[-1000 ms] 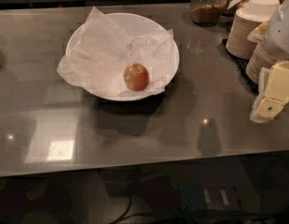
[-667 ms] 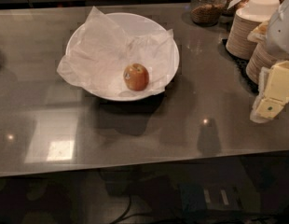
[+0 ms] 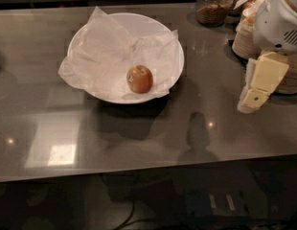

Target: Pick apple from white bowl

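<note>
- There's the apple [image 3: 139, 78], sitting low in the white bowl [image 3: 179, 56], a little front and right of centre, resting on the crumpled paper [image 3: 98, 56] lining
- The bowl stands on the grey desk [image 3: 139, 143], left of middle
- The claw [image 3: 252, 101] hangs at the far right over the desk, well apart from the bowl; it is open
- Behind it, a stack of pale bowls [image 3: 242, 40] and several glass jars [image 3: 213, 6]

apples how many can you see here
1: the apple lies on the paper in the white bowl, front right. Paper folds could hide more. The gripper hangs at far right.
</note>
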Controlling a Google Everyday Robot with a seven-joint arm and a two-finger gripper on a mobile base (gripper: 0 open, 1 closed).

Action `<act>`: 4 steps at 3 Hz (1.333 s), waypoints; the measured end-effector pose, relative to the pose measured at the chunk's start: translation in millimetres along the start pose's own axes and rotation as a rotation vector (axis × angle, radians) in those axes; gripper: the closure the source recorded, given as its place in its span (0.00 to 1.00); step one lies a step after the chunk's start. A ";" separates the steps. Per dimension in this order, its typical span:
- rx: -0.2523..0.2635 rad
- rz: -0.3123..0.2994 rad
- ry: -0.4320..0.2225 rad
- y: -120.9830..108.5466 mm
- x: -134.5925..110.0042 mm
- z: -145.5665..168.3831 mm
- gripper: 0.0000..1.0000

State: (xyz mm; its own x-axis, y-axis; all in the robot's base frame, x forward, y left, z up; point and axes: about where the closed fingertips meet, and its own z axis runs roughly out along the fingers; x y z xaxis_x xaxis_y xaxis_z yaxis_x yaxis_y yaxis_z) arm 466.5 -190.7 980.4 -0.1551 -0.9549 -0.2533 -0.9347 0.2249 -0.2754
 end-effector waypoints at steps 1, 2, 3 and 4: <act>-0.014 -0.033 -0.035 -17.4 -18.9 14.1 0.00; -0.031 -0.076 -0.073 -36.1 -39.9 30.4 0.00; -0.031 -0.076 -0.074 -36.2 -40.1 30.5 0.00; -0.045 -0.084 -0.115 -50.7 -58.0 54.2 0.00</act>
State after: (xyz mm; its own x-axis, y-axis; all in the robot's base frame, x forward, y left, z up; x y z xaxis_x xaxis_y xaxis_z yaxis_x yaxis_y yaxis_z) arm 540.2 -136.2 958.8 -0.0402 -0.9409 -0.3362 -0.9566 0.1335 -0.2592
